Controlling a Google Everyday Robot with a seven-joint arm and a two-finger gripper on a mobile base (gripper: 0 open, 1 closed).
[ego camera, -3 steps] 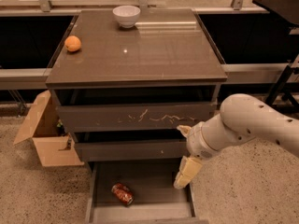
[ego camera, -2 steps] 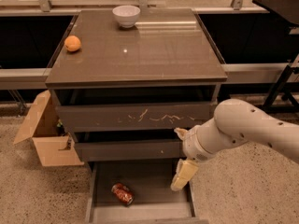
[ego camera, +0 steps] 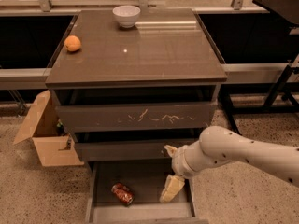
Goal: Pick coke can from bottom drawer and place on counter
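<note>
Since the earlier frame our tool [ego camera: 171, 189] has moved lower and to the left, and it now hangs inside the bottom drawer [ego camera: 140, 213], near its right wall. The tool is open. The coke can [ego camera: 122, 193] lies on its side in the left front part of this pulled-out drawer, apart from the tool, with bare drawer floor between them. On the table [ego camera: 140, 55] an orange [ego camera: 72, 43] sits near the left edge and a white bowl [ego camera: 126, 15] near the back edge.

One cam, high, looks down at cabinet [ego camera: 135, 118] front, mid-range; claw [ego camera: 171, 186] low centre-right over bottom drawer [ego camera: 140, 213].
</note>
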